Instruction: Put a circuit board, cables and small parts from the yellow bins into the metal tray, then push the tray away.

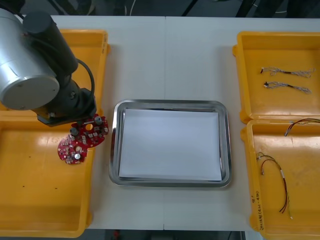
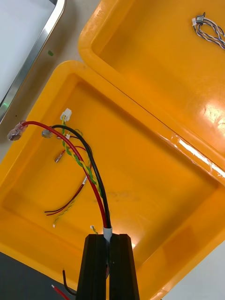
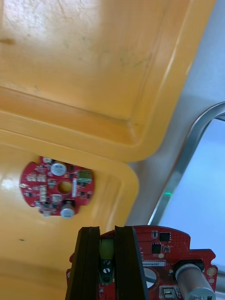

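Four yellow bins are sitting on the worktop (image 1: 165, 60), two at each side. At my left, the far left bin (image 1: 92, 55) is lying partly under my left arm. The near left bin (image 1: 45, 200) is where the two round red circuit boards are. The lying board (image 1: 69, 151) is resting flat on the bin floor near its right wall. My left hand (image 3: 107, 255) is clenching the held board (image 1: 96, 131) by a pale green part on its face, a finger on either side. The held board is hanging over the bin's right rim, just beside the tray's left rim, and in the front view its edge is overlapping the lying board. A narrow strip of worktop is separating that bin from the metal tray (image 1: 114, 150).

The one tray is sitting in the middle, its inside showing white. A wide stretch of worktop is running beyond its far rim, and a narrow strip is lying between its right rim and the right bins.

At my right, the far right bin (image 1: 240, 75) is carrying two twisted blue and white cables (image 1: 287, 72), lying side by side and apart. My right hand (image 2: 111, 262) is gripping a red and black cable (image 2: 97, 190) at its white sleeve. It is holding the cable above the near right bin (image 1: 247, 170), with the loose ends reaching toward the tray-side wall. One thin red and yellow cable (image 1: 284, 182) is lying on that bin's floor.
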You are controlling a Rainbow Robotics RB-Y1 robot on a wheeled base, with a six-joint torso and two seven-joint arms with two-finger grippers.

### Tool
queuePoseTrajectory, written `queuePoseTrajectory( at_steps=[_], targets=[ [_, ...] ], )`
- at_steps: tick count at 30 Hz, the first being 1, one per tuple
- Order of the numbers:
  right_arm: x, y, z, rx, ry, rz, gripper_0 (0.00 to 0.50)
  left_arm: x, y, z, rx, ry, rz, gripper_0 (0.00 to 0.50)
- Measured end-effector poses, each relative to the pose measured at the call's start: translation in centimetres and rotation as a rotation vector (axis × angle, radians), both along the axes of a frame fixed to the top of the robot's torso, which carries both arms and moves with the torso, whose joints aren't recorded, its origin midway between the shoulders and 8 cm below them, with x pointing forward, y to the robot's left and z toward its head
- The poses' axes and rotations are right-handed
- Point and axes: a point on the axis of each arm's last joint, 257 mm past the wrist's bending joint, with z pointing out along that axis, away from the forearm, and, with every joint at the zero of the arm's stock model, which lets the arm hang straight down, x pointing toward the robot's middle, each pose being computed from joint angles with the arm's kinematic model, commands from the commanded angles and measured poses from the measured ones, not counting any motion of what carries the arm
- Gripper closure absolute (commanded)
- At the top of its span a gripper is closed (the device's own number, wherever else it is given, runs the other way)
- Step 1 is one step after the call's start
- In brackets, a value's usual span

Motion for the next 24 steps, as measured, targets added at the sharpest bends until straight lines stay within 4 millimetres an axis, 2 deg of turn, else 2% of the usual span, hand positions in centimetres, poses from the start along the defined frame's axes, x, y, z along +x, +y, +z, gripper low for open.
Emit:
queuePoseTrajectory(
  at_steps=[4,8,17,24],
  targets=[
    [0.0,0.0,0.0,0.000,0.001,0.001,0.500,0.3,-2.1,-0.8,-0.032,-0.027,0.049,0.498],
    [0.0,0.0,0.0,-0.001,0.001,0.001,0.500,0.5,-4.0,-1.9,-0.025,-0.050,0.020,0.496],
    [0.0,0.0,0.0,-0.002,0.001,0.000,0.500,-0.4,-8.0,-4.5,-0.021,-0.060,-0.051,0.495],
    [0.0,0.0,0.0,-0.002,0.001,0.000,0.500,-1.3,-10.2,-6.8,-0.073,-0.059,0.022,0.496]
  ],
)
